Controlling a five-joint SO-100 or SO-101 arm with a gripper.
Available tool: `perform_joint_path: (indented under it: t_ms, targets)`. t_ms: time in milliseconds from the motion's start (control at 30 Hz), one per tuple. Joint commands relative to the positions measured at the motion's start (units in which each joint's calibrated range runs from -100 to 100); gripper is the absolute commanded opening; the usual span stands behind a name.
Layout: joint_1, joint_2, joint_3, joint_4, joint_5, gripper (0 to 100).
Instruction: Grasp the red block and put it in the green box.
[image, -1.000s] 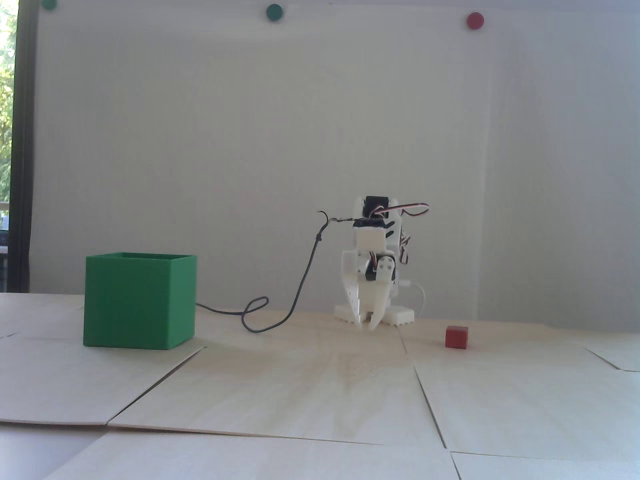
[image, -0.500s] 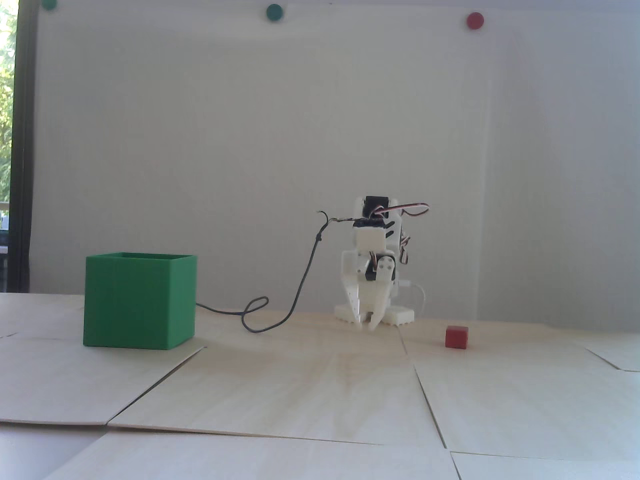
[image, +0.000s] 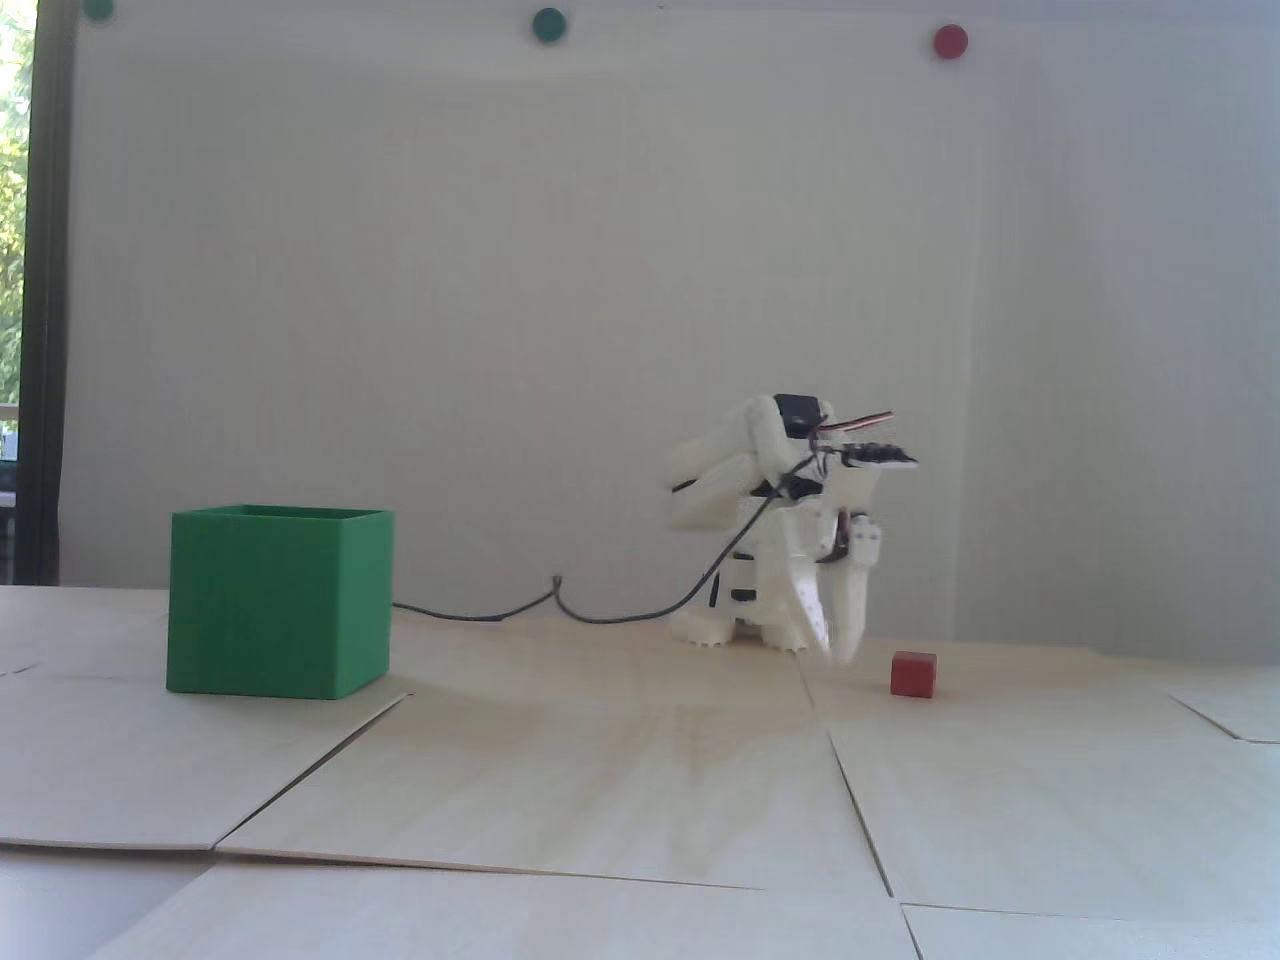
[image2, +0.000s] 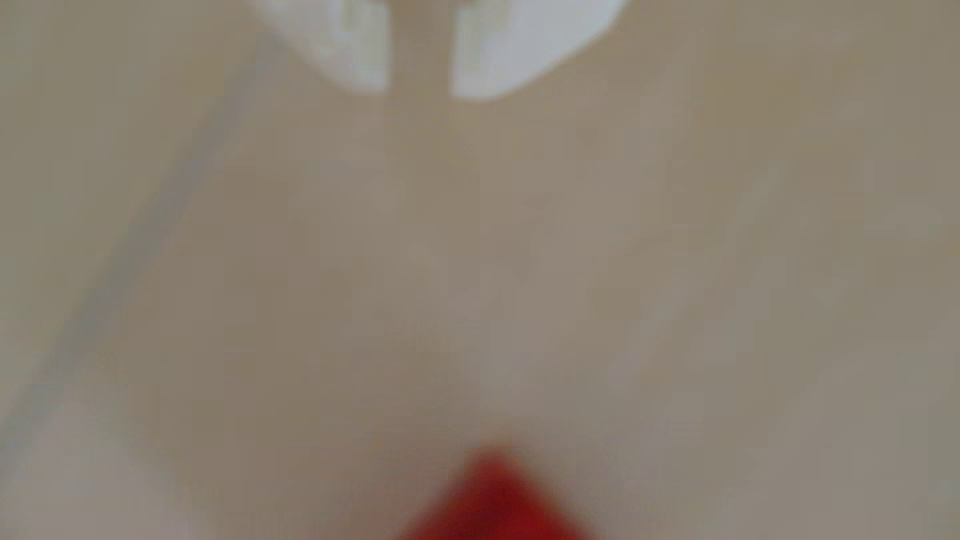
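The red block sits on the light wooden table, just right of my gripper in the fixed view. In the blurred wrist view it shows at the bottom edge, well apart from the fingers. My white gripper points down with its tips close to the table, left of the block and not touching it. In the wrist view the gripper shows two fingertips with a narrow gap and bare table between them, so it is slightly open and empty. The green box stands open-topped far to the left.
A black cable runs from the arm's gripper end down toward the green box. The table is made of wooden boards with seams. A white wall stands close behind the arm.
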Motion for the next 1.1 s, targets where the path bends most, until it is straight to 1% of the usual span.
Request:
perform_joint_path:
  t_ms: [0,100,133,233,333,467,633,767,800,833,900,1067]
  targets:
    - [-2.21,-0.09,-3.61,0.93,-0.02,4]
    - [-4.79,-0.09,-11.07,4.13,-0.07,15]
    - [-5.35,-0.01,-12.49,4.47,-0.07,16]
    - [-8.32,1.88,-18.7,4.05,-1.58,17]
    - [-9.85,8.6,-23.67,1.26,-3.19,17]
    - [-10.01,26.05,-31.21,-6.58,-4.6,17]
    - [-10.5,49.65,-43.19,-11.13,-5.33,18]
    - [-10.5,65.84,-54.37,-11.72,-7.46,17]
    - [-10.33,72.0,-58.27,-11.55,-7.93,18]
    - [-10.33,73.42,-59.16,-11.55,-8.04,18]
    - [-10.33,82.34,-64.66,-11.38,-8.5,18]
    - [-10.5,93.48,-71.94,-11.64,-9.65,18]
